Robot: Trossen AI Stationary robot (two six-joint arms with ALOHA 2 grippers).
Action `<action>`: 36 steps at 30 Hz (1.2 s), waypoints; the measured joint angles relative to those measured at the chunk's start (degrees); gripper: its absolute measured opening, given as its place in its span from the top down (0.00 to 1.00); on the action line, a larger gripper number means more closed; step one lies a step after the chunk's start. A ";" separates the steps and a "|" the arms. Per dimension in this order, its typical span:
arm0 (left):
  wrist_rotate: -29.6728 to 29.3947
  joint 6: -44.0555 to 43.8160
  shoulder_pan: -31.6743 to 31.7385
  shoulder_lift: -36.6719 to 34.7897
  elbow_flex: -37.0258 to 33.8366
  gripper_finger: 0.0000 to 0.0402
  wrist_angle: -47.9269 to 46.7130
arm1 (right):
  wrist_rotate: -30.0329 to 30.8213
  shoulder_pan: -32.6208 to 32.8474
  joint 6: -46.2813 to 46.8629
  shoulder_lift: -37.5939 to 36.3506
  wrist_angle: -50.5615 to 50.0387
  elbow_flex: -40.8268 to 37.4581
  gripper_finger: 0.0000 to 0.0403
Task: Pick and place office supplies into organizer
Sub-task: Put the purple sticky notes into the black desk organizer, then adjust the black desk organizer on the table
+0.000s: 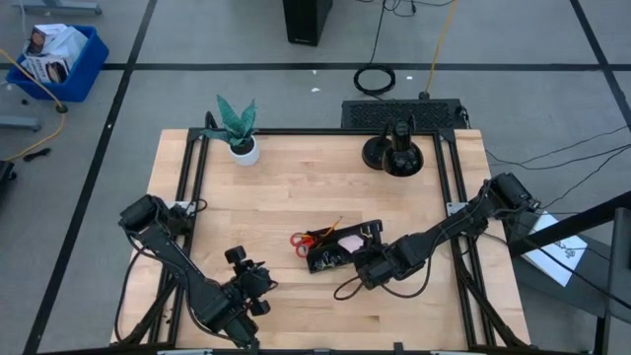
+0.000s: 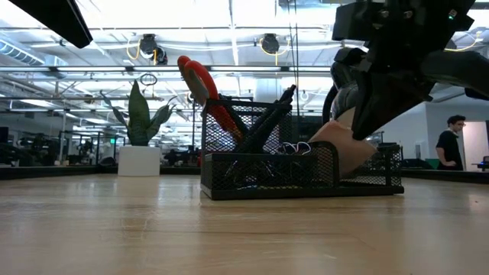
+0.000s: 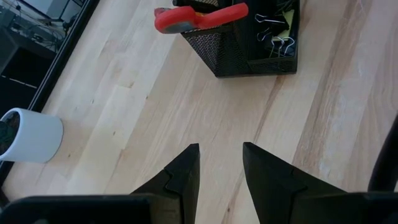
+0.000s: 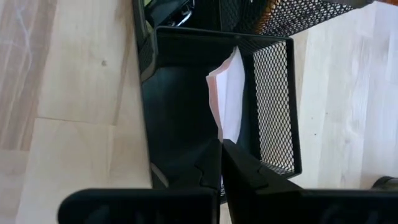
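One light wooden table (image 1: pixel 296 197), plank-jointed, framed by black rails, standing on a grey floor crossed by dark tape lines. One black mesh organizer (image 1: pixel 343 247) near the table's middle, a little toward the near edge. Contents: red-handled scissors (image 1: pixel 302 243) propped with the handles jutting over one end; an orange pencil (image 1: pixel 330 229) and black pens leaning in the tall compartment; small black clips (image 3: pixel 277 42) in a low compartment. One pale pink sticky-note pad (image 4: pixel 227 102), pinched on edge between the closed fingers of the right gripper (image 4: pixel 220 144), standing inside an end compartment of the organizer. One left gripper (image 3: pixel 219 155), fingers parted and holding nothing, over bare wood toward the near left of the table. One potted plant (image 1: pixel 240 133) and one round black stand (image 1: pixel 394 153) at the far edge. Room beyond (low view): ceiling lights, beams, a person (image 2: pixel 452 143) standing at the right.
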 joint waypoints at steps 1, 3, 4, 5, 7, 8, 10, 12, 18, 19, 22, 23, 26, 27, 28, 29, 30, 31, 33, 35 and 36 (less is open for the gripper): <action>0.00 0.00 0.00 0.00 0.00 0.68 0.01 | -0.36 -0.04 0.01 0.28 0.33 0.00 1.00; 0.00 0.00 0.00 0.00 0.00 0.68 0.02 | -1.75 -0.22 -0.03 1.16 0.77 0.00 1.00; 0.00 0.00 0.00 0.00 0.00 0.68 0.05 | -2.69 -0.27 -0.11 1.90 0.95 0.00 1.00; 0.00 0.00 0.01 0.00 0.00 0.68 0.04 | -3.25 -0.42 -0.14 2.78 1.15 0.00 1.00; 0.00 0.02 0.00 0.00 0.00 0.68 0.28 | -4.45 -0.52 -0.19 4.66 1.14 0.02 1.00; 0.00 0.01 0.00 0.00 0.00 0.68 0.33 | -4.57 -0.52 -0.21 5.61 1.36 0.02 1.00; 0.02 0.01 0.00 0.00 0.00 0.68 0.42 | -5.58 -0.52 -0.27 6.91 1.36 0.04 1.00; 0.02 0.02 0.00 0.00 0.00 0.68 0.46 | -5.68 -0.52 -0.25 7.55 1.37 0.05 1.00; -0.30 0.08 0.00 0.00 0.00 0.68 0.93 | -6.19 -0.48 -0.20 6.56 1.73 0.04 1.00; -0.31 0.20 0.00 0.00 0.00 0.68 1.07 | -6.37 -0.48 -0.24 6.37 1.80 0.04 1.00; -0.31 0.20 0.00 0.00 0.00 0.68 1.32 | -9.08 -0.49 -0.56 6.20 2.06 0.04 1.00; -0.31 0.22 0.00 0.00 0.00 0.68 1.33 | -10.14 -0.59 -0.60 6.19 2.29 0.04 1.00; -0.31 0.22 0.00 0.00 0.00 0.68 1.31 | -10.32 -0.63 -0.39 6.16 2.50 0.04 0.98; -0.31 0.22 0.00 0.00 0.00 0.68 1.35 | -10.31 -0.66 -0.36 6.16 2.62 0.04 0.97; -0.29 0.22 0.00 0.00 0.00 0.68 1.33 | -10.31 -0.72 -0.36 6.16 2.91 0.04 0.96; -0.27 0.22 0.00 0.00 0.00 0.68 1.35 | -10.33 -0.78 -0.37 6.16 3.24 0.04 0.95; -0.22 0.22 0.00 0.00 0.00 0.68 1.35 | -10.36 -0.85 -0.40 6.16 3.52 0.04 0.95; -0.18 0.22 0.00 0.00 0.00 0.68 1.35 | -10.36 -0.89 -0.42 6.16 3.64 0.04 0.94; -0.12 0.22 0.00 0.00 0.00 0.68 1.37 | -10.36 -1.09 -0.44 6.16 3.90 0.04 0.93; -0.09 0.22 0.00 0.00 0.00 0.68 1.37 | -10.40 -1.35 -0.43 6.16 3.94 0.04 0.91; -0.06 0.22 0.00 0.00 0.00 0.68 1.39 | -10.39 -1.50 -0.43 6.16 3.95 0.04 0.91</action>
